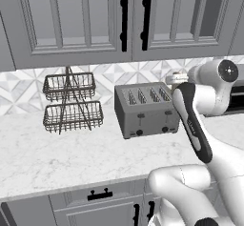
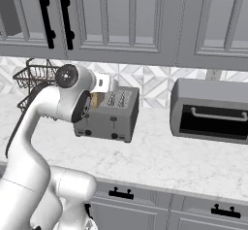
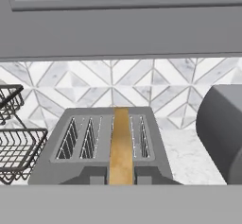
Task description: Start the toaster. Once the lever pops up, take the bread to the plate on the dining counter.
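Note:
The grey four-slot toaster (image 1: pixel 145 108) (image 2: pixel 109 115) (image 3: pixel 101 142) stands on the white marble worktop (image 1: pixel 71 153) against the tiled wall. My gripper (image 3: pixel 120 176) hangs just above it and is shut on the bread (image 3: pixel 121 142), a tan slice seen edge-on between the two fingertips. From the right base view the bread (image 2: pixel 98 100) hangs under the white hand, over the toaster's left end. The arm's forearm (image 1: pixel 193 120) crosses in front of the toaster's right side. The plate and the dining counter are out of view.
A two-tier wire basket rack (image 1: pixel 71 103) (image 3: pixel 14 138) stands left of the toaster. A wider grey oven box (image 2: pixel 210 110) (image 3: pixel 222 133) sits to its right. Grey upper cabinets (image 1: pixel 95 20) hang close overhead. Drawer fronts run below the worktop edge.

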